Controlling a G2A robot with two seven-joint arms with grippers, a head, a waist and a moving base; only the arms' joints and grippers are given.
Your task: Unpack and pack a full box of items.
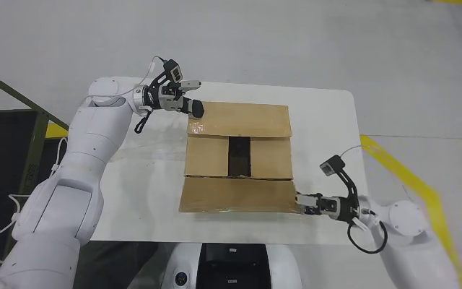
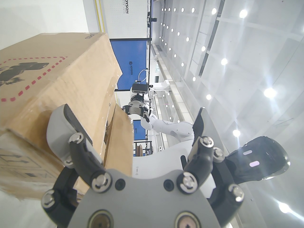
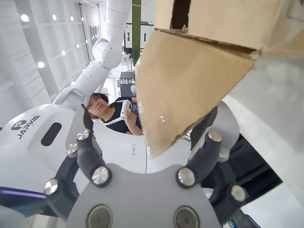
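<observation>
Brown cardboard box [image 1: 271,155] stands upright, near outer flap spread wide, far one folded in, inner flaps nearly closed.

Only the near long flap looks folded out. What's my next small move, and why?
Probably draw the right gripper up and inward with the near flap corner, folding that flap over the inner flaps. Its fingers stand open astride that corner, only the near outer flap lies spread outward, and the inner flaps cover the opening except a dark middle gap.
</observation>
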